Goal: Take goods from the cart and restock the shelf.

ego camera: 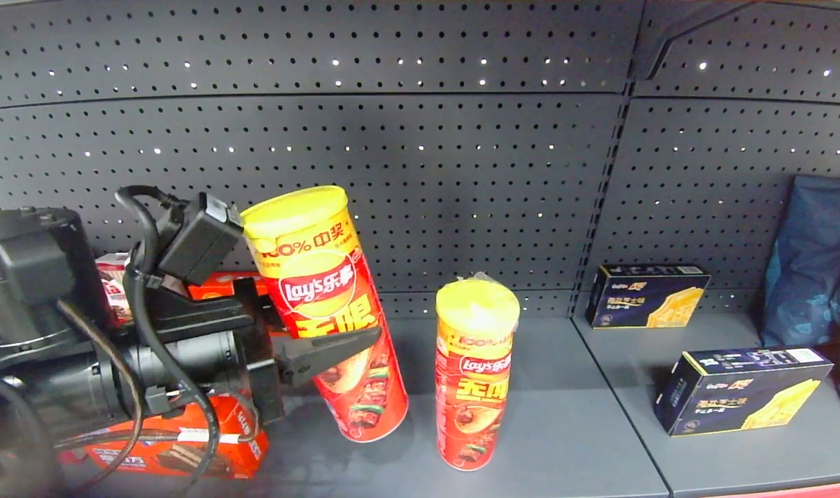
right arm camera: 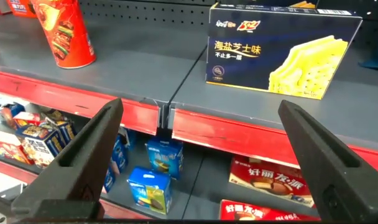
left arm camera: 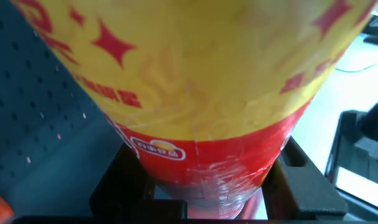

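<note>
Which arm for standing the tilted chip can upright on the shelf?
Left. Its jaws are shut on the tilted chip can, at the shelf beside the standing chip can. Right jaws are open, empty, out front of the shelf edge near a cracker box.

Tilted chip can (ego camera: 323, 304) and standing chip can (ego camera: 475, 387): yellow lid and upper band, red body with yellow lettering. Back panel (ego camera: 461, 173): black, patterned with rows of small holes. Shelf (ego camera: 565, 429): plain grey; front strip (right arm camera: 239, 127) red. Rear box (ego camera: 646, 295) and front box (ego camera: 744, 389): navy, pale yellow cracker picture. Bags (ego camera: 814, 263): dark blue. Flat box (ego camera: 184, 449): orange-red.
</note>
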